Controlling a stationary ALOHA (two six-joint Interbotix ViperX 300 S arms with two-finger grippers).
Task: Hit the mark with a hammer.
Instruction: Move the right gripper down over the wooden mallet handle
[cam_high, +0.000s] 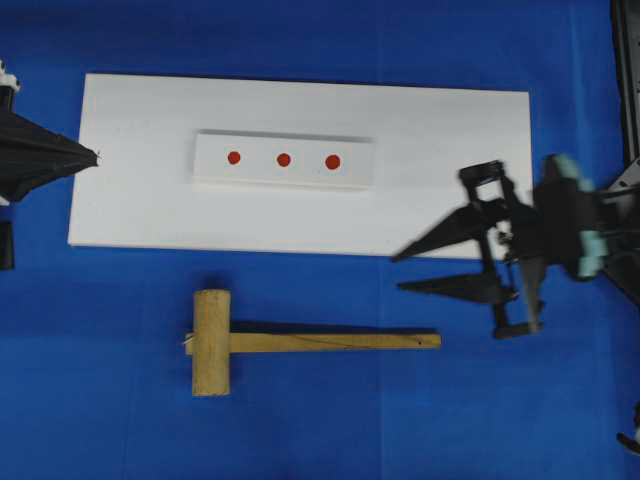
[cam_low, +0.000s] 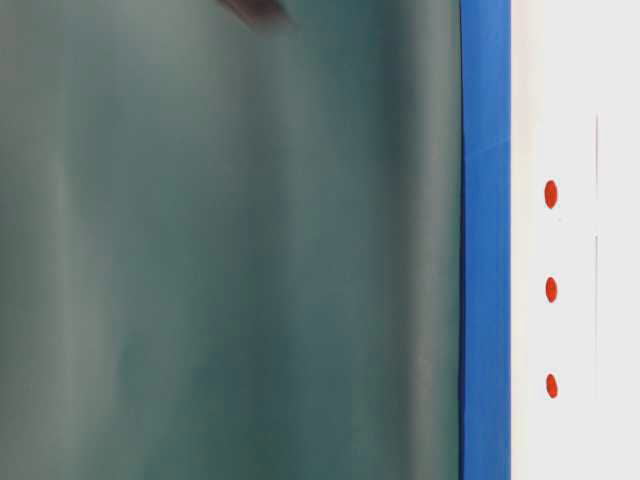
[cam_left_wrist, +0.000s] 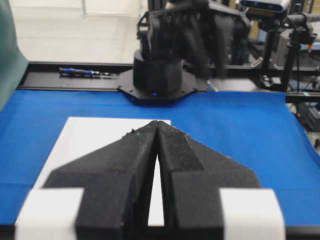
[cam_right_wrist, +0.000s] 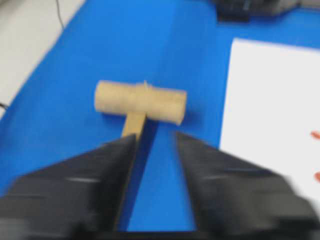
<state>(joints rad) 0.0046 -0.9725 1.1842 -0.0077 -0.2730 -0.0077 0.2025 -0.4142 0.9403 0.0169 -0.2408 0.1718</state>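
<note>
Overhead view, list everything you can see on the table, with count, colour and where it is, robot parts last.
hammer: one, light wood, on the blue cloth below the board, handle pointing right
board: one, white, flat on the cloth
block: one, white, on the board
marks: three, red, in a row on the block
left gripper: black, shut, at the board's left edge
right gripper: black, open, at the board's lower edge
</note>
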